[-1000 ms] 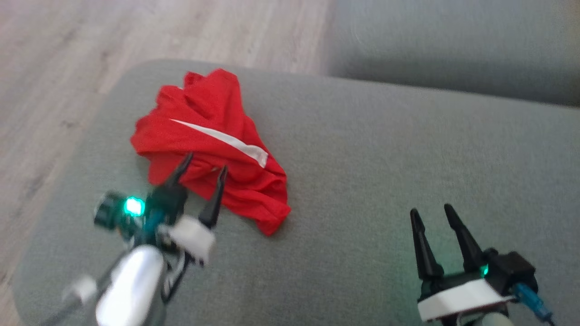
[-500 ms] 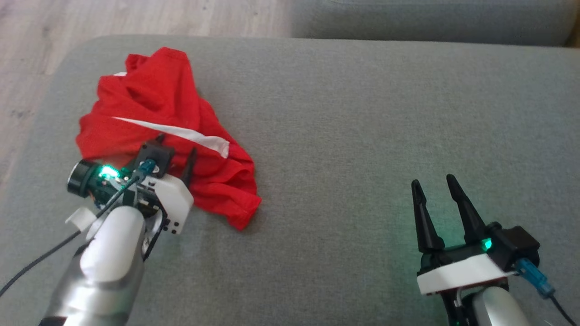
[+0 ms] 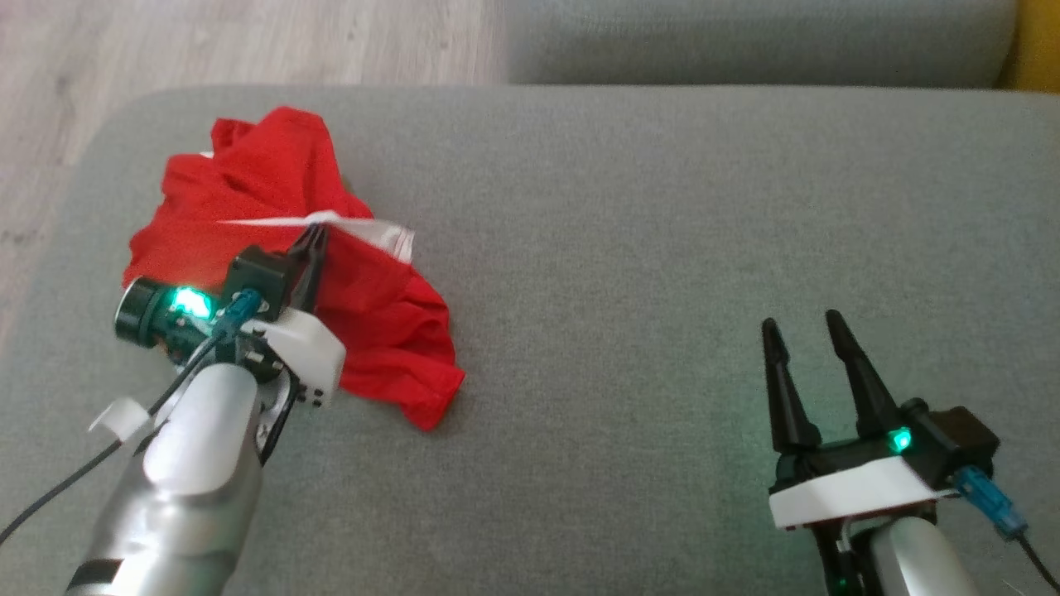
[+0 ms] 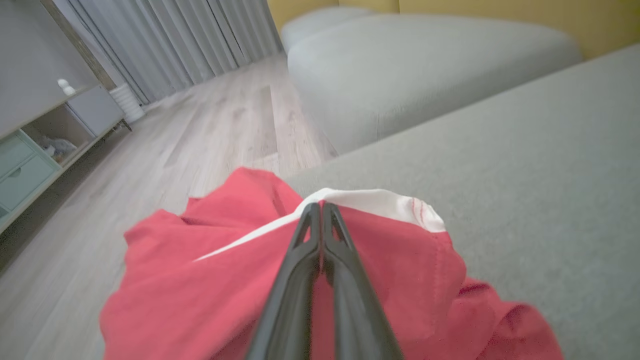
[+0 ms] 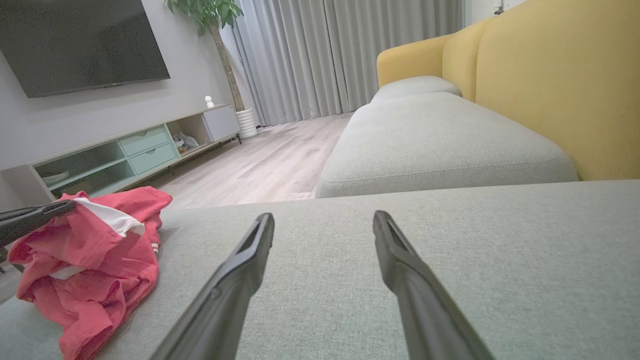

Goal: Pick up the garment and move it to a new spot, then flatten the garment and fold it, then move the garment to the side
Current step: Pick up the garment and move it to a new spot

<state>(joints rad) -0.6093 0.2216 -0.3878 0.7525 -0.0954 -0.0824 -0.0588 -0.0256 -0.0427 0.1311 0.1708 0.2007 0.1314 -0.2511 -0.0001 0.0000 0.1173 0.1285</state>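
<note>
The garment (image 3: 273,199) is red with a white stripe and lies crumpled at the left of the grey cushion (image 3: 646,248). My left gripper (image 3: 317,233) is shut on the garment at the white stripe, pinching a fold that rises a little. In the left wrist view the fingers (image 4: 320,260) meet at the white band of the garment (image 4: 225,280). My right gripper (image 3: 802,324) stands open over bare cushion at the lower right, far from the cloth. The right wrist view shows the garment (image 5: 95,250) at the left, held by the left gripper (image 5: 67,206).
The cushion's rounded left edge drops to wooden floor (image 3: 50,149). A second grey cushion (image 5: 440,140) lies beyond a gap, with a yellow backrest (image 5: 560,80) on the right. A TV cabinet (image 5: 125,155) stands across the room.
The left gripper went from open over the garment to shut on its white stripe, pinching a fold. The head camera shifted. The right gripper stayed open.
</note>
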